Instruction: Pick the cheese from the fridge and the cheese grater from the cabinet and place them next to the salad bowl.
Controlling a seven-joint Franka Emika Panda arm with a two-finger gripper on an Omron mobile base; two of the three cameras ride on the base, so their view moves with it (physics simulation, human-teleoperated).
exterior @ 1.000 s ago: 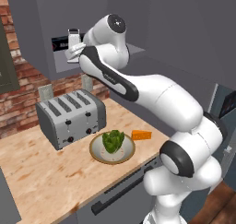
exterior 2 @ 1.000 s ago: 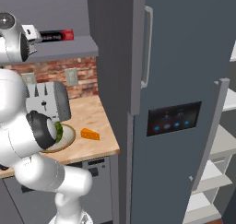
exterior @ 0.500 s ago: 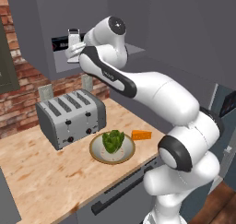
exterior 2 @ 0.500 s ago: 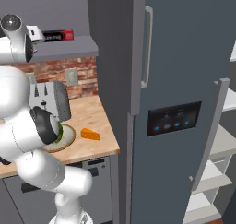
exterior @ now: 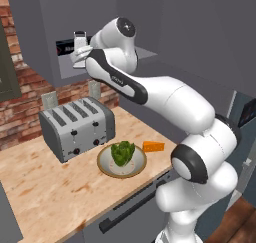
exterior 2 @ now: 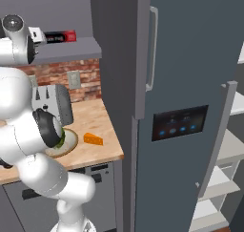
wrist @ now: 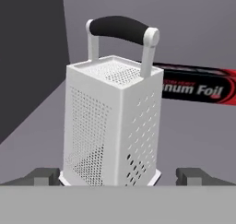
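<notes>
The cheese grater (wrist: pixel 113 126), silver-white with a black top handle, stands upright on the cabinet (exterior: pixel 146 52) shelf. My gripper (wrist: pixel 118 176) is open, with one fingertip (wrist: pixel 44 176) on each side of the grater's base and not touching it. In the left base view the hand reaches into the cabinet at the grater's lower half. The cheese (exterior: pixel 153 146), an orange wedge, lies on the counter just right of the salad bowl (exterior: pixel 106 167). In the right base view the cheese (exterior 2: pixel 93 139) sits beside the bowl (exterior 2: pixel 70 141), left of the fridge (exterior 2: pixel 186 83).
A black-and-red foil box (wrist: pixel 198 85) lies on the shelf behind the grater. A silver toaster (exterior: pixel 77 127) stands behind the bowl, against the brick wall. White fridge shelves (exterior 2: pixel 233 154) show at the far right. The counter's front edge (exterior: pixel 100 207) runs close to my base.
The arm has edged slightly further toward the grater in the cabinet. The jaws have stayed open, and the cheese and bowl have not moved.
</notes>
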